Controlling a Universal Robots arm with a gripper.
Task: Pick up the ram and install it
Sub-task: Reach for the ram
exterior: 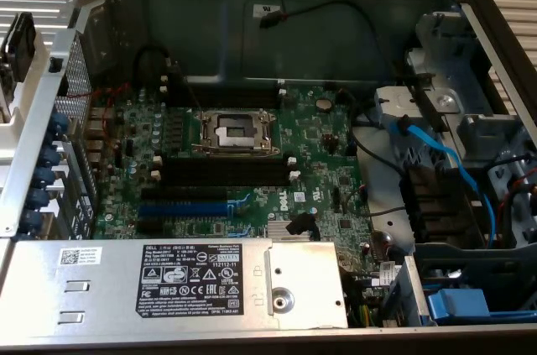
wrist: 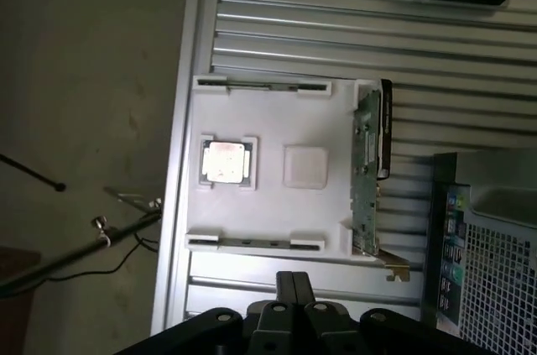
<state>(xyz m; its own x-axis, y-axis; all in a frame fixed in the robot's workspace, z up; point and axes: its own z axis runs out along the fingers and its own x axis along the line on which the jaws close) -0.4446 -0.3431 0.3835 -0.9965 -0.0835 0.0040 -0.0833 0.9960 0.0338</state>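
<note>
Pick-up step isn't really going yet: the black robot hand (wrist: 294,278) is hovering pinched together, gripping nothing, near the white plastic tray (wrist: 268,112). The thin dark ram stick (wrist: 385,128) is sitting along the tray's edge, I think. Fingers need spreading first.

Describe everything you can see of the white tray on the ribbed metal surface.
The white tray is flat, roughly square, plastic-looking, lying on the ribbed metal surface. One square recess holds a silvery chip; the recess beside it is empty. Narrow holders run along two opposite edges. A green circuit card stands on edge along a third.
</note>
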